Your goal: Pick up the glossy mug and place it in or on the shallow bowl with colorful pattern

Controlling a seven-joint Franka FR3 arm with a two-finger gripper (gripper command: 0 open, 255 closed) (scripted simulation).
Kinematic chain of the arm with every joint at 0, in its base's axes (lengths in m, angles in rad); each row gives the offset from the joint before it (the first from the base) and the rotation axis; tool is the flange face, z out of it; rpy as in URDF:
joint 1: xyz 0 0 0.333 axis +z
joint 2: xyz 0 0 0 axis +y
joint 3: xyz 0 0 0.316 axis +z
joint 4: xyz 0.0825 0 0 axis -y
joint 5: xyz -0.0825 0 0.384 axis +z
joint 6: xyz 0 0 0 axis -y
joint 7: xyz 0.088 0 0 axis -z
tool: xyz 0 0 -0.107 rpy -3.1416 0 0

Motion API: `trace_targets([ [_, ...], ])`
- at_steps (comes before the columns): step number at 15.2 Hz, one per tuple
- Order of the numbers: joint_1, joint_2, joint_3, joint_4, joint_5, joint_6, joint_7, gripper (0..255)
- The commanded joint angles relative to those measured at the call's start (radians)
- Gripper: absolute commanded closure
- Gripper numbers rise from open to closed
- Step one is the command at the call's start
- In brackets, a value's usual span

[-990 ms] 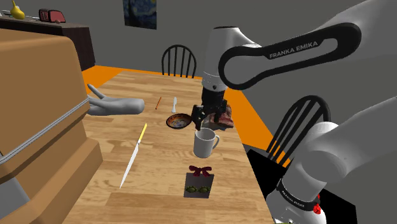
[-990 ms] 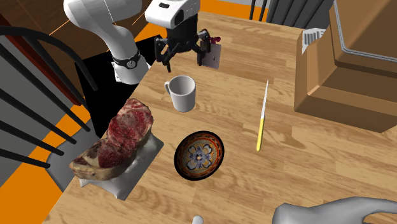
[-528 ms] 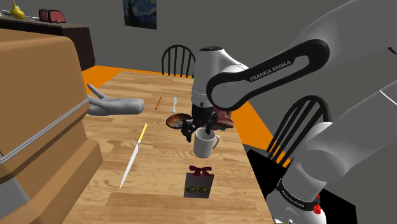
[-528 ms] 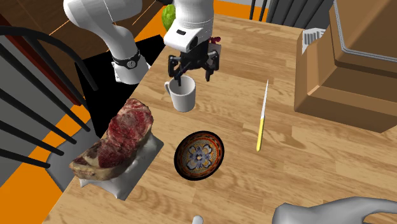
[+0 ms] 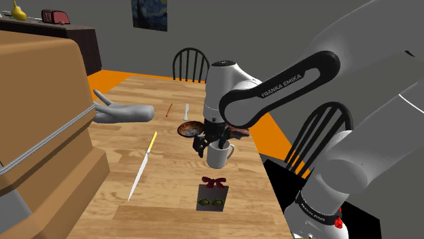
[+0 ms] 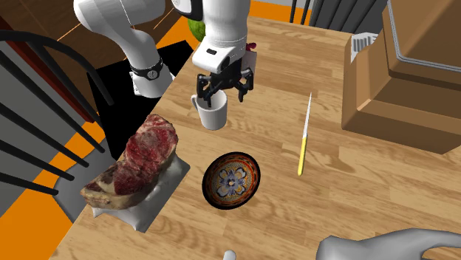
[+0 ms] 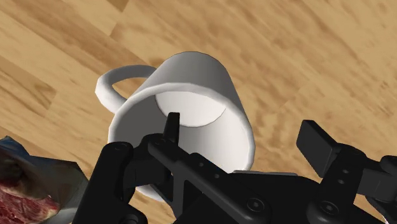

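Bare wooden tabletop (image 6: 258, 125) lies open between the white mug (image 6: 212, 114) and the patterned bowl (image 6: 232, 179). A raw steak (image 6: 144, 159) sits near the bowl on the second exterior view's left. A yellow-handled knife (image 6: 304, 134) and a cardboard box (image 6: 403, 74) stand to its right.

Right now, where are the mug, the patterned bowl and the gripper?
mug (image 6: 213, 117), second exterior view, on its white side wall.
patterned bowl (image 6: 231, 179), second exterior view, on its painted inner floor.
gripper (image 6: 222, 90), second exterior view, midway between its open fingertips.
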Motion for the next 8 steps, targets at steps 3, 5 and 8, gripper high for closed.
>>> trace_targets([
  [3,0.0,0.001,0.0,0.0,0.0,0.001,0.0,0],
  [5,0.0,0.001,0.0,0.0,0.0,0.001,0.0,255],
  [8,0.0,0.001,0.0,0.0,0.0,0.001,0.0,255],
])
